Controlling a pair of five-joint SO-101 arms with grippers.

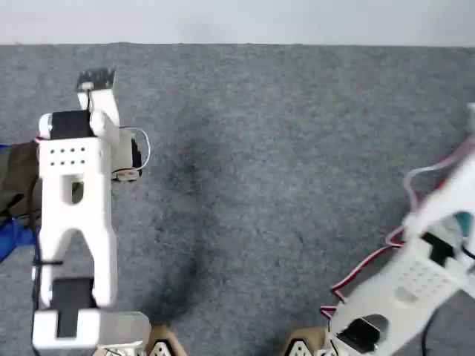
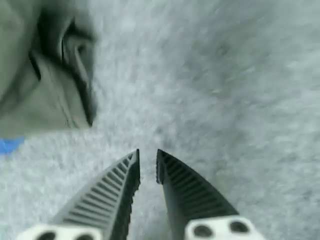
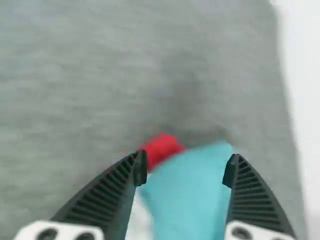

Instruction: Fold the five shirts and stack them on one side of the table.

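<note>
My left gripper (image 2: 147, 161) hovers over the grey carpeted table (image 1: 282, 163) with its fingers almost together and nothing between them. It sits at the far left of the table (image 1: 96, 80). Beside it lies a folded olive-grey shirt (image 2: 42, 75) with a blue shirt (image 2: 10, 145) under its edge. That pile shows at the table's left edge, olive shirt (image 1: 16, 182) over blue shirt (image 1: 11, 239). My right gripper (image 3: 185, 165) is open, its fingers on either side of a teal shirt (image 3: 192, 192). A red shirt (image 3: 160, 147) pokes out just beyond it, near the table's right edge.
The left arm's white body (image 1: 74, 215) stands along the left side. The right arm (image 1: 415, 282) leans toward the right edge, with red and white cables (image 1: 371, 263) trailing from it. A pale wall (image 1: 237, 21) borders the far edge of the table.
</note>
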